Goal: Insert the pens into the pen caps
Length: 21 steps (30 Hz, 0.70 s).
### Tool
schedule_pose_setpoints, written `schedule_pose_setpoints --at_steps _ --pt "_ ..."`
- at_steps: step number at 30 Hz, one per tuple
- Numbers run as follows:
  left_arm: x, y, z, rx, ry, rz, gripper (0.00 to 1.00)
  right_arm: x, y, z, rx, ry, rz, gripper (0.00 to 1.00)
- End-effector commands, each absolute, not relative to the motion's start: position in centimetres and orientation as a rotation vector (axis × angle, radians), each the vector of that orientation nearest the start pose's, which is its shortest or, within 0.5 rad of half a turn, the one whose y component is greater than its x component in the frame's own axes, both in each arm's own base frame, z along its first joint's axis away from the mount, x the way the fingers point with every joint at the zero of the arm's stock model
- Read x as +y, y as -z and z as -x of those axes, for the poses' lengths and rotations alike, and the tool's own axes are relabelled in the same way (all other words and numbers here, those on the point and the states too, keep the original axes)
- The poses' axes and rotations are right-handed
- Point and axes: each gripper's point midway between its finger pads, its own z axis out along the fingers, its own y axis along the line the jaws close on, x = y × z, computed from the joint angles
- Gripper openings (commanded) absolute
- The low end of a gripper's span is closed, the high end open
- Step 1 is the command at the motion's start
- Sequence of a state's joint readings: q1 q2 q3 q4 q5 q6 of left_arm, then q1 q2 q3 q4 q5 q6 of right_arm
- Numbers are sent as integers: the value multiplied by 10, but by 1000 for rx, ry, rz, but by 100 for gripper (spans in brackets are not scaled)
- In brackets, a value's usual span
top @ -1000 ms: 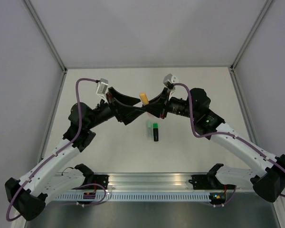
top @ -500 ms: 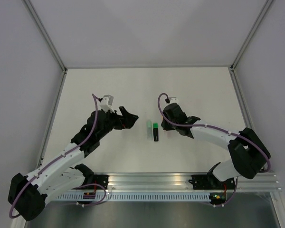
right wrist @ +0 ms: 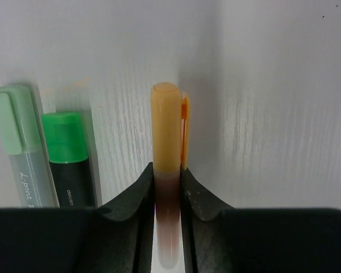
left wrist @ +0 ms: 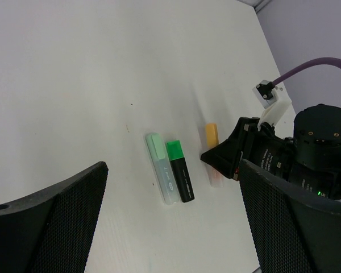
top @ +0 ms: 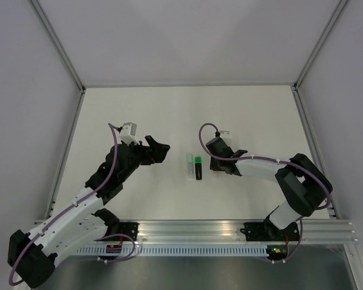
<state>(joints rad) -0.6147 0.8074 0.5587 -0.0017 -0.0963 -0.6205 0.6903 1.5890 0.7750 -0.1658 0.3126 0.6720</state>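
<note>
Dropped low since 1 s ago. Pinching capped orange marker in R gripper, just right of black/green marker, axes parallel; L gripper spread wide, empty, farther off to its left.

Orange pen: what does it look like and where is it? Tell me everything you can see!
The orange pen is a short, stubby plastic marker. Its orange cap, with a small clip on one side, is on and points away from the right gripper, whose black fingers pinch the paler, see-through salmon body. It lies level, low over the white table; whether it rests on it is unclear. It sits beside the black and green pen, apart and roughly parallel.
</note>
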Motion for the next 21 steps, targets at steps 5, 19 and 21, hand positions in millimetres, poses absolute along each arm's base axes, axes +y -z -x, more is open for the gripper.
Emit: schedule_pose_setpoints --at_steps 5,19,21 --pt "-185 -212 -267 1856 724 95 100 205 -24 -289 2472 -217 -108 32" --pt "-190 -205 -269 1889 721 83 100 228 -58 -283 2386 -293 21 44" --pt "-190 -204 -269 1891 721 85 100 227 -60 -282 2381 -294 19 44"
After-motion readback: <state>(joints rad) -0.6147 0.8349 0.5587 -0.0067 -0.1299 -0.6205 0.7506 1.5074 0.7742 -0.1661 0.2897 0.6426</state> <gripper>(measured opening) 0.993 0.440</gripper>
